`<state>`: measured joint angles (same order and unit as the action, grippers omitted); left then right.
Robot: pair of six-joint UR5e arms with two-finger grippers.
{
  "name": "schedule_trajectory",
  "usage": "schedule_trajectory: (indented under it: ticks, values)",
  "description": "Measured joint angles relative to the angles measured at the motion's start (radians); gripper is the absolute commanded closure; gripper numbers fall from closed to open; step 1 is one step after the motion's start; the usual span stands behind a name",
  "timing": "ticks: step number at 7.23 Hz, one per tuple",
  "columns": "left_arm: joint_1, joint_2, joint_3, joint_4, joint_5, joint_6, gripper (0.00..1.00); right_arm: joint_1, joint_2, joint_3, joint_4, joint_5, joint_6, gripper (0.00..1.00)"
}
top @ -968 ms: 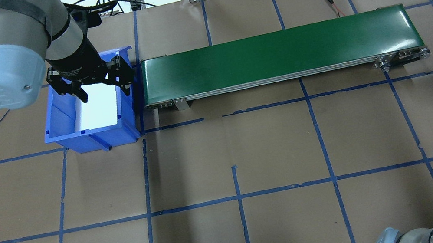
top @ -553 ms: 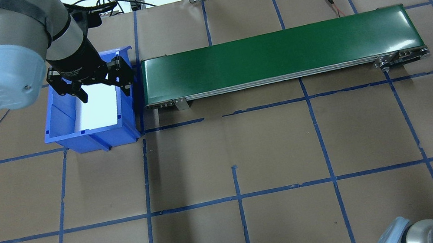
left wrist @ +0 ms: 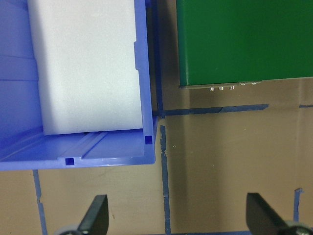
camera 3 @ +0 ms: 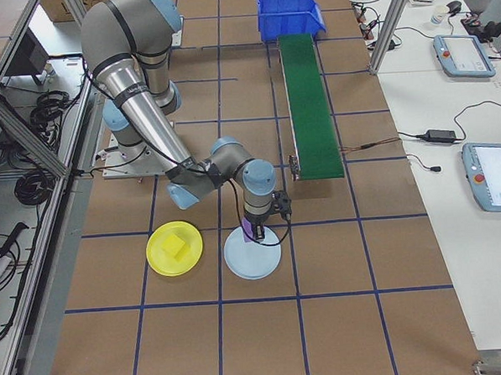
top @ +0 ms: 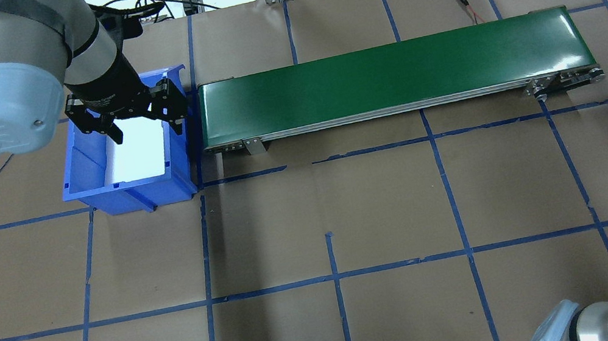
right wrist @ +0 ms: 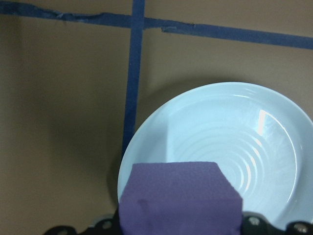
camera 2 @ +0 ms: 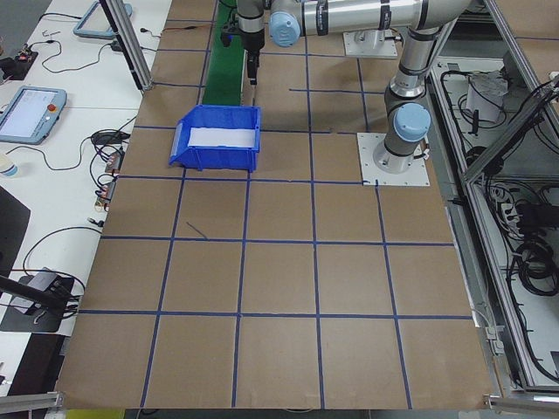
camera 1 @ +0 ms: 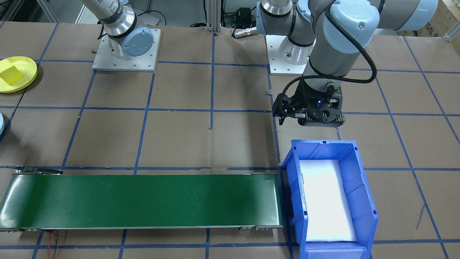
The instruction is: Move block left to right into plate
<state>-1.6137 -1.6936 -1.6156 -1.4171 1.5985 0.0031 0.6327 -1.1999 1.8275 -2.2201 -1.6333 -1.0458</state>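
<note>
In the right wrist view the right pincer (right wrist: 180,223) is pinching a purple block (right wrist: 180,198) at the bottom of the frame, held above the near rim of a pale blue plate (right wrist: 234,132) — the plate's ringed centre lies beyond the block and to its right. A blue tape line (right wrist: 133,73) runs along the brown paper of the desk (right wrist: 58,122) just left of the plate. From the right end of the desk, the same block (camera 3: 248,230) hangs at the pincer over the far edge of the pale plate (camera 3: 252,255), and a yellow plate (camera 3: 175,248) carrying a yellow block (camera 3: 176,247) sits just beside it, on the robot's side.

Farther along the desk lies the green conveyor belt (top: 393,74), its left end just beside a blue bin (top: 124,163) lined with white foam (top: 137,152).

The left pincer (top: 142,123) hovers over the bin's far end, its fingers (left wrist: 95,215) spread wide and holding nothing — in its wrist view the bin's corner (left wrist: 146,147) and the belt's end (left wrist: 244,44) lie below.
</note>
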Motion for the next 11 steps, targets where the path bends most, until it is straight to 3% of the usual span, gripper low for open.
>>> schedule_trajectory:
  ticks: [1, 2, 6, 9, 11]
  values:
    - [0.0, 0.0, 0.0, 0.0, 0.0, 0.0, 0.0, -0.013, 0.003, 0.001, -0.002, 0.001, -0.008, 0.21]
    - [0.0, 0.0, 0.0, 0.0, 0.0, 0.0, 0.0, -0.022, 0.004, 0.003, -0.002, 0.004, -0.013, 0.0]
    - [0.0, 0.0, -0.001, 0.0, 0.0, -0.002, 0.0, -0.007, -0.042, -0.001, 0.037, -0.004, 0.077, 0.0]
    - [0.0, 0.0, 0.001, 0.0, 0.0, -0.005, 0.0, 0.249, -0.208, -0.033, 0.24, -0.003, 0.43, 0.0]
    - [-0.001, 0.003, 0.014, -0.001, 0.002, -0.004, 0.0, 0.433, -0.275, -0.108, 0.388, 0.005, 0.608, 0.0]
